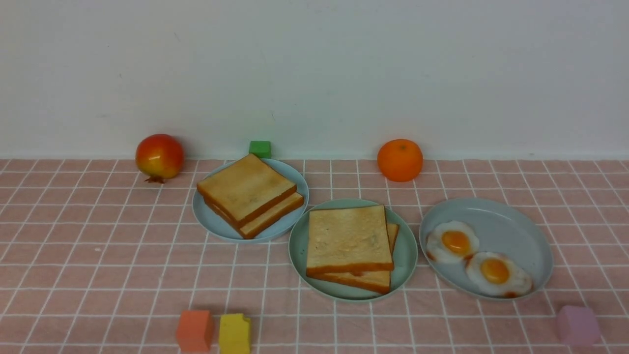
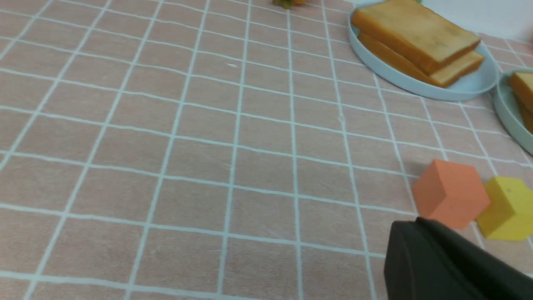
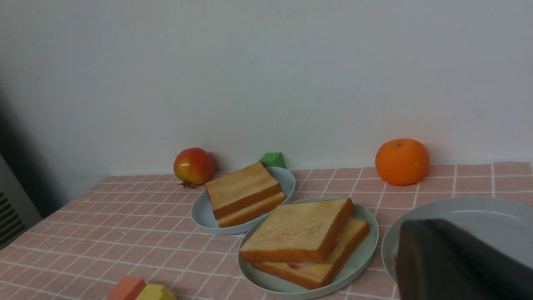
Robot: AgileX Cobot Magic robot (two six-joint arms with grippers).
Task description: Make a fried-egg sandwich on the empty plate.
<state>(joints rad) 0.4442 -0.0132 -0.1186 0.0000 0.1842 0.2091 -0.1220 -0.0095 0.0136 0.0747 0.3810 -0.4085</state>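
Sandwich: though the egg between the slices barely peeks out, the fried-egg sandwich (image 1: 350, 247) sits stacked on the mint-green plate (image 1: 406, 255), top toast slightly skewed over the bottom one; in the right wrist view a sliver of white and orange shows between them.
Where: centre of the pink checked cloth (image 1: 98, 255), between the toast plate (image 1: 209, 216) and the egg plate (image 1: 511, 226).
Leftovers: two plain slices (image 1: 249, 194) stacked on the toast plate, two fried eggs (image 1: 476, 256) on the egg plate.
Progress: looks finished to me, nothing left but pulling clear.
Left gripper (image 2: 420, 258): only one dark finger in shot, well away from the plates, near the orange cube (image 2: 449, 193); closed, holding nothing.
Right gripper (image 3: 449, 258): dark finger over the egg plate's rim; nothing seen in it, but open or closed, can't say.
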